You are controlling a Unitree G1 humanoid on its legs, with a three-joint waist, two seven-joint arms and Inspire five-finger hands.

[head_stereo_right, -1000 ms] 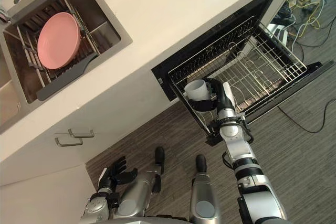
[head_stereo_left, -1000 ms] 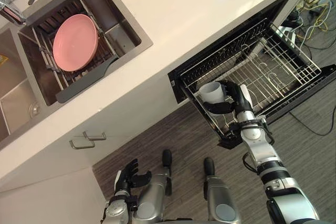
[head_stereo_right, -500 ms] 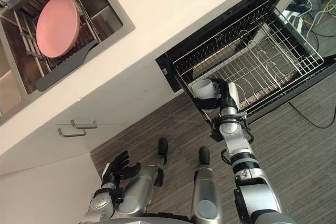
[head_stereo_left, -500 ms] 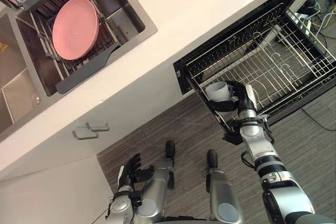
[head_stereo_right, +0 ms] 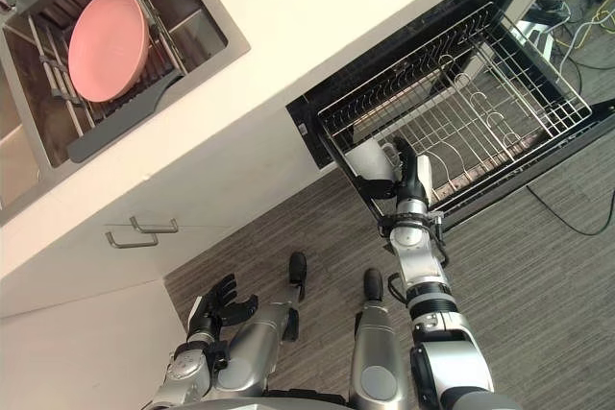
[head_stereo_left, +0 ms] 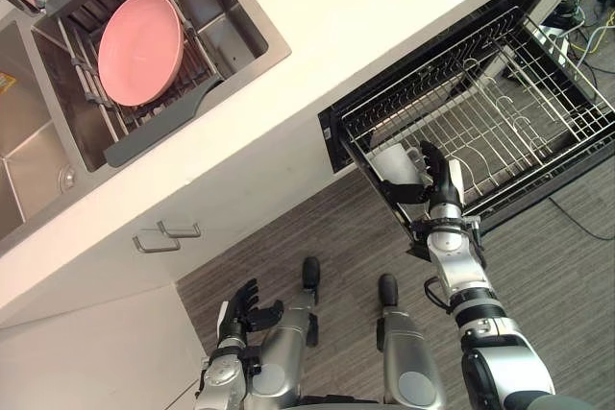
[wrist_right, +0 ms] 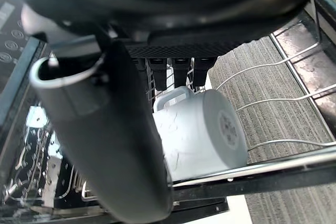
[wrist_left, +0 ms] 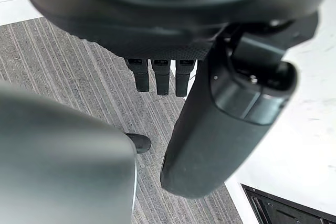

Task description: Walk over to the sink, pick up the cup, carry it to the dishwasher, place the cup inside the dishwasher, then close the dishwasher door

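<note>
Left hand (head_stereo_left: pixel 240 309) hangs low, fingers loosely spread. Right hand (head_stereo_left: pixel 434 172) has its fingers opened, thumb still beside the white cup (wrist_right: pixel 199 140), tipped sideways at the near corner of the dishwasher rack (head_stereo_left: pixel 538 103), perhaps touching its wire. Beyond, a pink plate (head_stereo_left: pixel 140 47) sits in the sink (head_stereo_left: pixel 240 31).

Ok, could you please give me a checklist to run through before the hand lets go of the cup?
1. Right hand curled round the white cup: no, fingers already open.
2. Cup at the dishwasher rack's near corner: ok.
3. Cup resting on the wires: cannot tell.
4. Dishwasher door open: ok.
5. Left hand open, low, away from the rack: ok.
</note>
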